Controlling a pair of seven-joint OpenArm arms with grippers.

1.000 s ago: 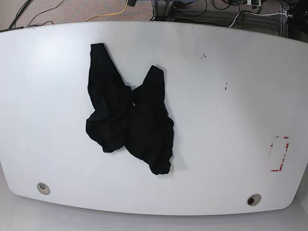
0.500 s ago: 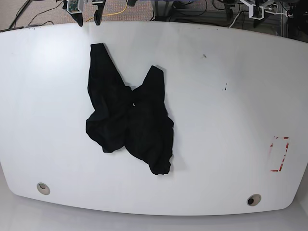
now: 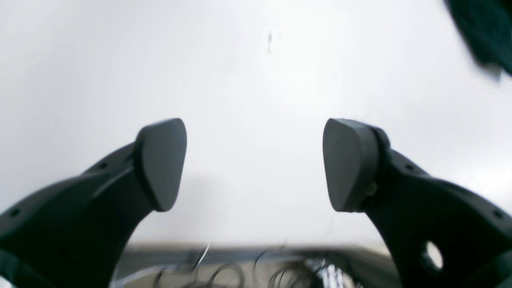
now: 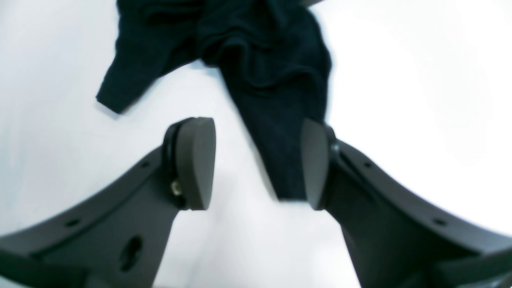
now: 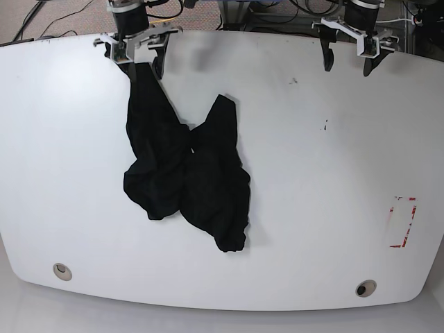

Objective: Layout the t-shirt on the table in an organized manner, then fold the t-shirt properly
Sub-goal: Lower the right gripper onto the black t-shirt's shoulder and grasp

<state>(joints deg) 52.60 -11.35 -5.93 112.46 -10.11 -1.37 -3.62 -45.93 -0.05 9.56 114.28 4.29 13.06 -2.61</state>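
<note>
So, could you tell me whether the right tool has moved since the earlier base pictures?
Yes. The right tool has come into view from the table's far edge and now sits over the t-shirt's far tip.

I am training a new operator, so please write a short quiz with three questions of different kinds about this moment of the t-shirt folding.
1. True or false: the t-shirt already lies flat and spread out on the table.
2. Which gripper is over a strip of the cloth? A. right gripper B. left gripper C. both
3. Fill in: the red tape rectangle lies on the side of the ____ arm.

Key
1. False: it is a crumpled heap with two strips pointing to the far edge.
2. A: the left gripper has bare table between its open jaws.
3. left
</note>
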